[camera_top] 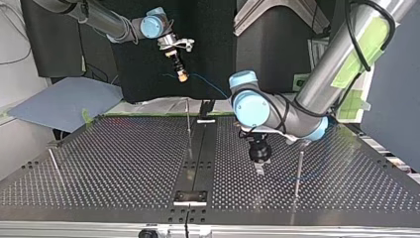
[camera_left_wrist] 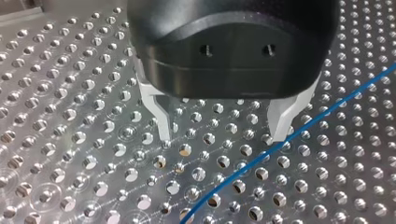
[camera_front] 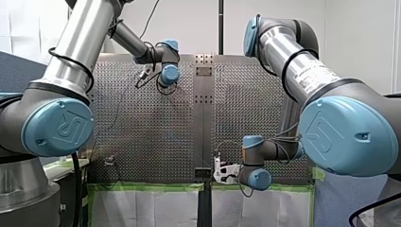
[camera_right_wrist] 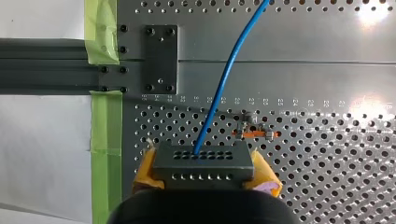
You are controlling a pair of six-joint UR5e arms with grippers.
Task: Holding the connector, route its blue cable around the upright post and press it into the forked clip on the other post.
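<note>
Two arms, one blue cable [camera_right_wrist: 224,84], one grey connector [camera_right_wrist: 203,163]. The robot's right jaws are clamped on that connector, yellow pads [camera_right_wrist: 148,170] either side, holding it up near the upright board's lower edge, I'd guess so the cable can swing freely. The left jaws hang spread wide just in front of the board, cable beside one fingertip [camera_left_wrist: 280,130], gripping nothing. Three thin posts in the top view: middle post [camera_top: 187,121], right post [camera_top: 298,173], left post [camera_top: 54,164]. Can't spot the forked clip.
</note>
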